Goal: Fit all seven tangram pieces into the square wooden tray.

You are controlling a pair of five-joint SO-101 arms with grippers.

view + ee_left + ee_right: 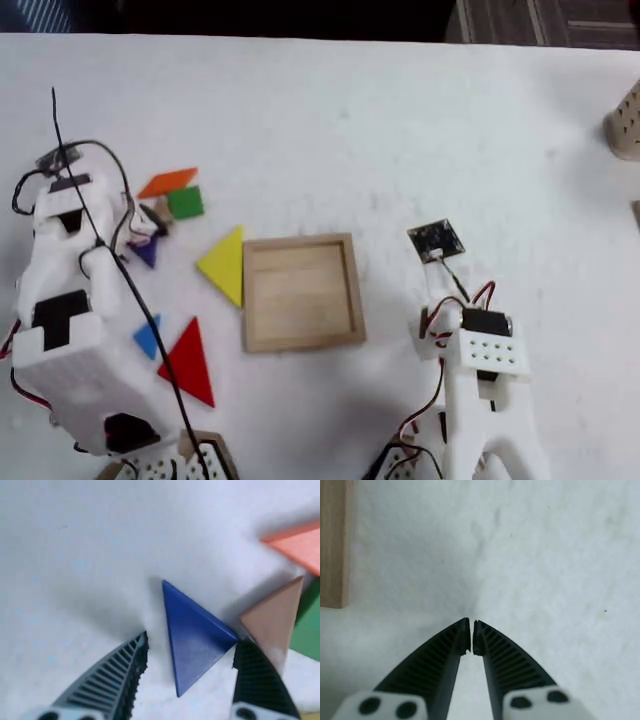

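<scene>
Nearest in, between the spread jaws of the left gripper (191,645): the small dark blue triangle (195,637), flat on the table (400,120), one ribbed finger (122,672) just beside its long edge, the other at its far corner, tip to tip with the tan triangle (272,622). Looks thin, rigid and light, probably smooth-faced, so apt to skid or tip up if squeezed off-centre. Best pinched low across two opposite edges, clear of the tan neighbour. Just past those, close-packed, the green square (309,625) and the orange parallelogram (297,542). Farther along that side, in the high view, the light blue triangle (148,338) and the red triangle (188,362) near each other, then the large yellow triangle (225,265), touching or just beside the square wooden tray (300,243); cannot tell which. Holds nothing as yet, that tray, so all seven pieces left to fit. Beyond it, the right gripper (471,637), jaws pressed together on nothing, low over bare table near a tray edge. Underneath all, a white, faintly mottled, matt surface, likely grippy enough to slow sliding pieces. Farthest off, a pale perforated block (625,125) at the table's edge, then dark room and striped flooring (540,20).
</scene>
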